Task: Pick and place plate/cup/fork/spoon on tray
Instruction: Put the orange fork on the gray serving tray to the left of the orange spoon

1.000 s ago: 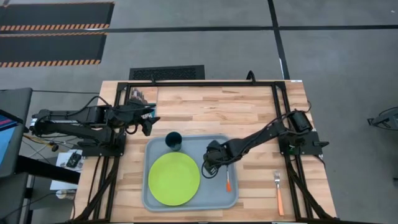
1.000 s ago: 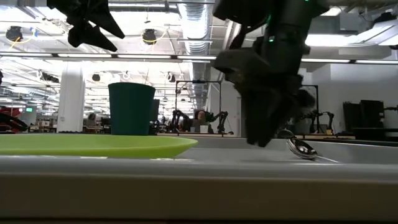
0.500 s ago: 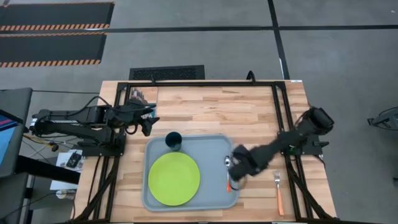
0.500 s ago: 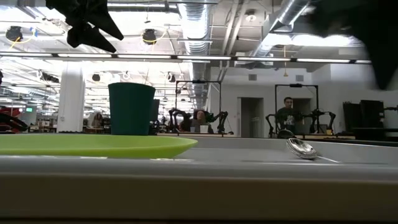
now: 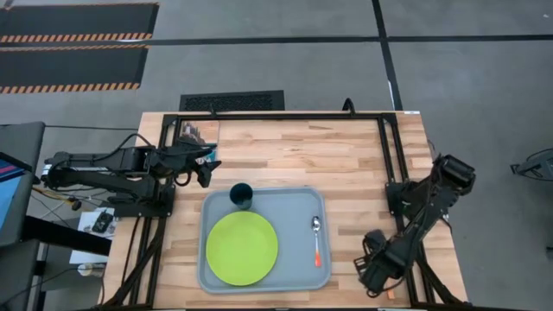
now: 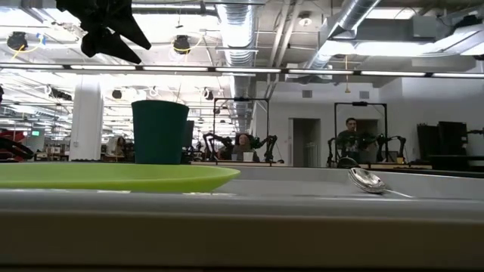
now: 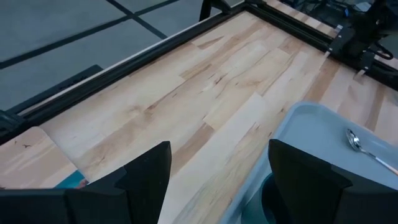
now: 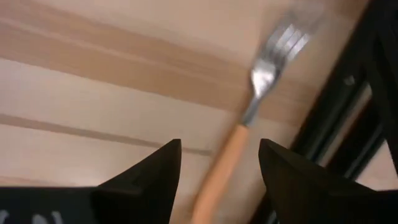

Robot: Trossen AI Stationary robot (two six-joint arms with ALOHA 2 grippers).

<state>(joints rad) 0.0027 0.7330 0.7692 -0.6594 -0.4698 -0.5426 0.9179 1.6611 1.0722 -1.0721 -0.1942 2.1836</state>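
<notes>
Swinging clear of the tray, the right arm has left the spoon behind and now hangs over the table's near right corner, where a second ago it was bent low over the tray's right half. Its right gripper sits above the fork, fingers spread wide with nothing between them; the wrist camera shows the silver tines and orange handle lying on bare wood beside the black frame rail, the handle running between the two dark fingers.

On the wooden table, the grey-blue tray holds three of the four pieces. The lime-green plate fills its left half, toward the near edge. The dark teal cup stands upright at the tray's far left corner, just beyond the plate. The spoon lies along the tray's right edge, bowl toward the far side, orange-red handle toward the near side, apart from the plate. From table height the spoon's bowl gleams at the right, the cup rising behind the plate's rim.

Off the tray's far left corner, the left gripper waits above the table, fingers apart and empty.
</notes>
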